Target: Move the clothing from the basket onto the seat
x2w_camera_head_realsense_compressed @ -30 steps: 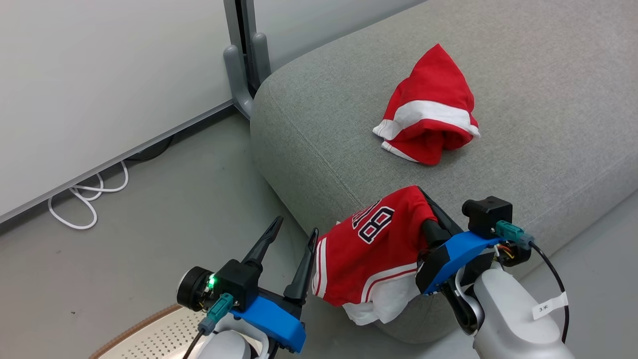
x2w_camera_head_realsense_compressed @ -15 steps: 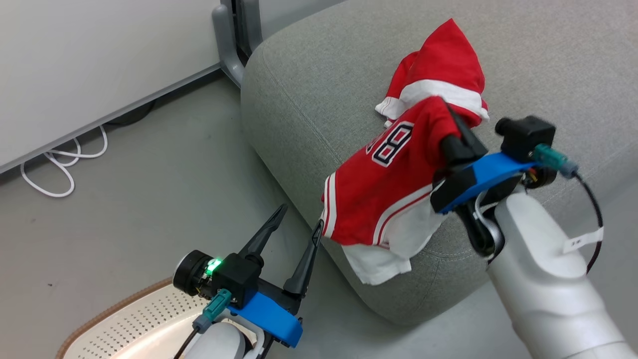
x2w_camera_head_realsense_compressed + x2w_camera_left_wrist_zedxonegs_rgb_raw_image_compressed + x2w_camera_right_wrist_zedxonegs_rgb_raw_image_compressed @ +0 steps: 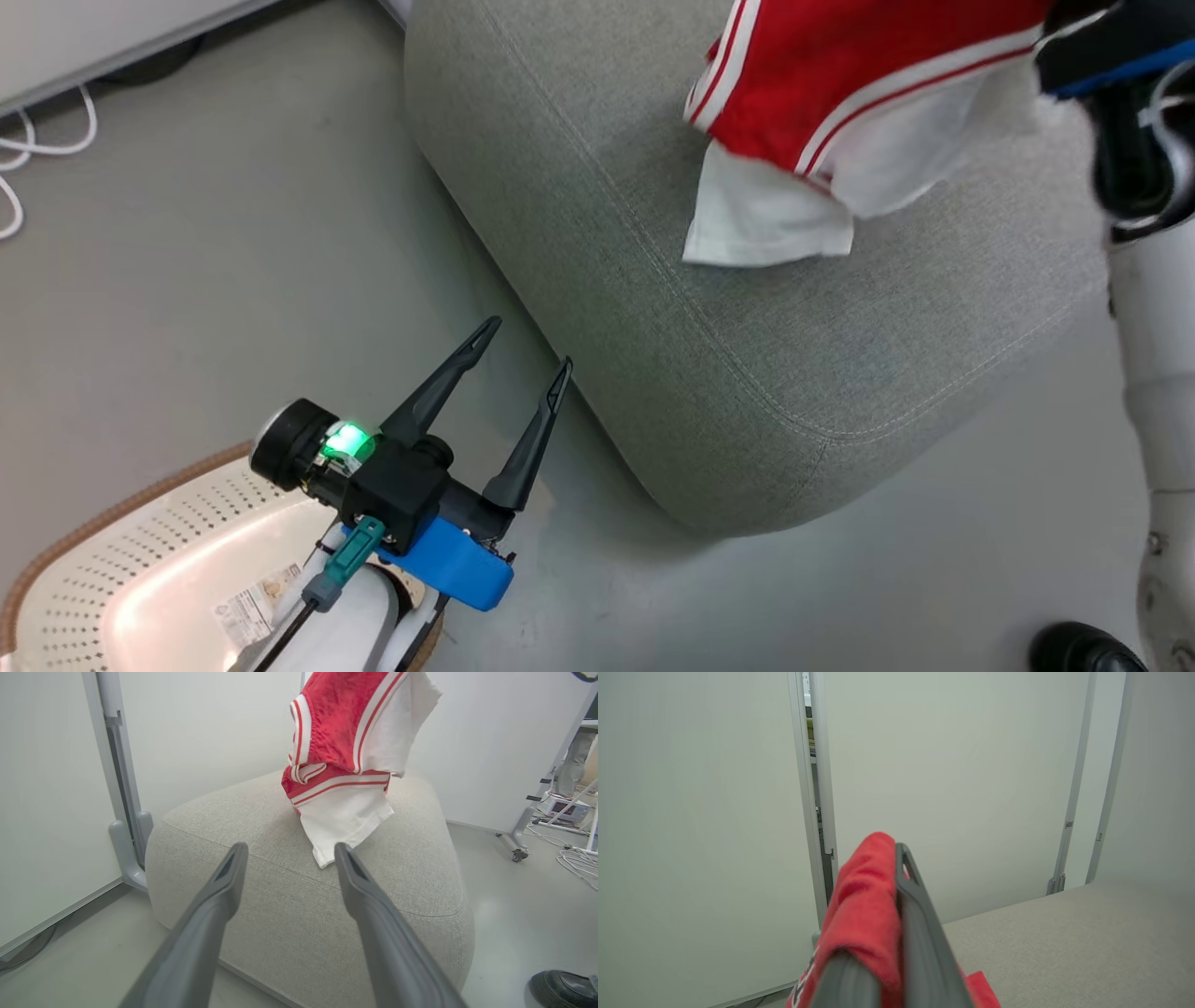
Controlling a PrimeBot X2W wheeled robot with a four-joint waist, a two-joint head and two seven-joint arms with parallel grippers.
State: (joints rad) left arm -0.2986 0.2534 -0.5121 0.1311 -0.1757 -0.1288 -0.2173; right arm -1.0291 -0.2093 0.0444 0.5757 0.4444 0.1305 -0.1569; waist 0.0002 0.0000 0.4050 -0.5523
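The grey seat (image 3: 747, 373) takes up the upper middle and right of the head view, its rounded corner pointing toward the lower centre. The basket (image 3: 103, 569) sits on the floor at the lower left edge, well apart from the seat's top. The clothing (image 3: 840, 84), a red garment with a white panel and stripe trim, hangs at the top right of that view, over the seat; whether its white hem touches the cushion I cannot tell. In the right wrist view the right gripper (image 3: 889, 858) has its fingers pressed together, pinching a red fold that drapes over one of them. The left gripper (image 3: 527, 343), lower left in the head view, has its fingers spread and holds nothing. The step looks like placing. It would go best by carrying the garment inward from the rounded edge and lowering it until most of the cloth rests on the cushion. Only then should the fingers part and lift straight away, since the draped fold may snag and drag.
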